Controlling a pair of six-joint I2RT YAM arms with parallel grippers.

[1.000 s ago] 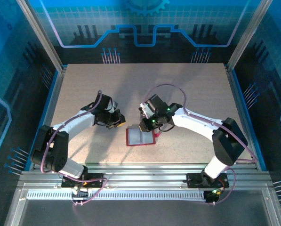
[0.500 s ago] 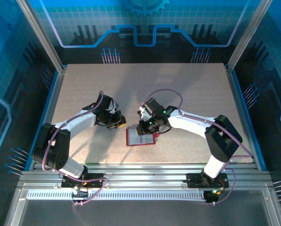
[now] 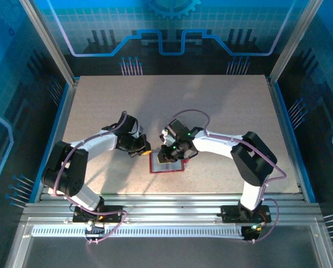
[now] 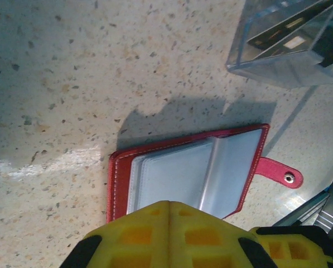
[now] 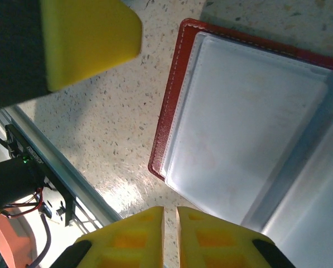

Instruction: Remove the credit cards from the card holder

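The card holder (image 3: pixel 167 163) lies open on the table, red outside with grey-silver sleeves (image 4: pixel 194 173) and a red tab (image 4: pixel 280 173) on one edge. The credit cards are hidden; the sleeves (image 5: pixel 239 123) look plain grey. My left gripper (image 3: pixel 144 151) hovers at the holder's far left corner with its yellow fingertips pressed together (image 4: pixel 170 204), holding nothing. My right gripper (image 3: pixel 163 158) hangs over the holder's left half. Its fingers stand a thin slit apart (image 5: pixel 170 211) with only table showing between them. The left finger (image 5: pixel 88 39) appears at the top left of the right wrist view.
A clear plastic box (image 4: pixel 289 44) stands just beyond the holder, with dark and pale flat shapes inside that I cannot identify. The metal rail of the table's near edge (image 5: pixel 38 162) runs close to the holder. Open speckled tabletop (image 3: pixel 172 100) lies behind both arms.
My right gripper has slid left and nearer, onto the holder's left half. My left gripper has crept right toward the holder's corner. The holder has stayed put.
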